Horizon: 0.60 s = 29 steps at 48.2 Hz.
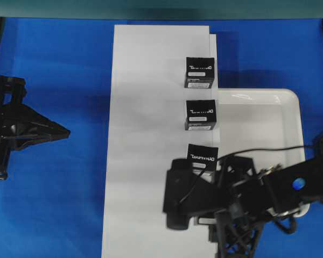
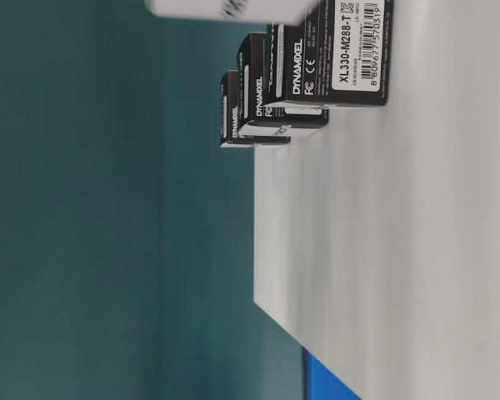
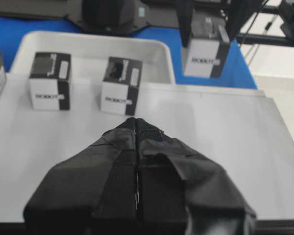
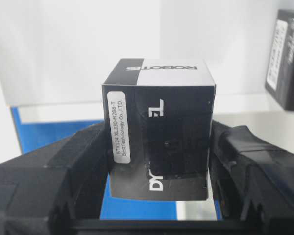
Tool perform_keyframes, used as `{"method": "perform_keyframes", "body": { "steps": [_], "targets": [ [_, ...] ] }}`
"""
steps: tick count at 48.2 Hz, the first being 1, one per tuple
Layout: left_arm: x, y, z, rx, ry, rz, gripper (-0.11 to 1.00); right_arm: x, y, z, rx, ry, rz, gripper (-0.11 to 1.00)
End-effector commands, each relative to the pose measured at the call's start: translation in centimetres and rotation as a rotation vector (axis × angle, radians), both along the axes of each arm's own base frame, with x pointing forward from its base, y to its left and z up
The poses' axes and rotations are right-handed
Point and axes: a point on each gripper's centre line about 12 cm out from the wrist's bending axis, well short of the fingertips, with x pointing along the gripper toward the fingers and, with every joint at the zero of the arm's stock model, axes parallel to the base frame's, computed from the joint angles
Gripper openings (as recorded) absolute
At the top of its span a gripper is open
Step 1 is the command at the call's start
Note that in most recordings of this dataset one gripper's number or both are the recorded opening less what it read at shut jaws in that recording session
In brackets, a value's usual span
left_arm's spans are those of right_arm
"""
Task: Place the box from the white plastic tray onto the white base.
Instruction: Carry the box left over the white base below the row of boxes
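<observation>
Between the jaws of the right gripper [image 4: 159, 161], in its own wrist view, sits the box [image 4: 159, 127], pinched on two opposite sides with its label side facing the camera; the jaws stand partly apart, closed on the box's width. Ahead of it lies the white base [image 4: 78, 44], and one placed box [image 4: 286, 58] shows off to the hand's right.

From overhead, the right gripper [image 1: 212, 215] is hard to pick out under its own arm near the base's lower right edge, beside the white plastic tray [image 1: 290, 102]. Just ahead of the hand stands the nearest of the three placed boxes [image 1: 202, 157], all in a row along the base's right side [image 1: 151, 134]. My judgement: set the held box down in line with that row, clear of its neighbour, flat before releasing.

Seen from the left wrist, the left gripper [image 3: 137, 125] has its fingers pressed together, holding nothing, and points across the base at the row. The carried box [image 3: 202, 54] hangs off to its far right.

At table level, only the row of boxes [image 2: 333, 58] on the base [image 2: 400, 250] and a blurred bit of the carried box at the top edge show; no hand is visible.
</observation>
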Motion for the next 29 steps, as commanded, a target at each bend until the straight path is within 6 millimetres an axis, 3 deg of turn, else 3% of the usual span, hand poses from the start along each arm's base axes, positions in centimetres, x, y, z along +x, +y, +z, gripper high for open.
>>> {"method": "perform_keyframes", "body": {
  "steps": [1, 14, 29],
  "targets": [
    [0.0, 0.0, 0.9, -0.001, -0.018, 0.002, -0.07, 0.9, 0.3, -0.9, -0.014, 0.010, 0.004, 0.58],
    [-0.4, 0.0, 0.9, -0.002, -0.008, -0.001, -0.07, 1.4, 0.6, -3.5, -0.049, 0.064, 0.017, 0.58],
    [-0.5, -0.4, 1.0, -0.005, -0.009, -0.017, -0.07, 1.9, 0.6, -4.3, -0.069, 0.050, 0.022, 0.58]
  ]
}}
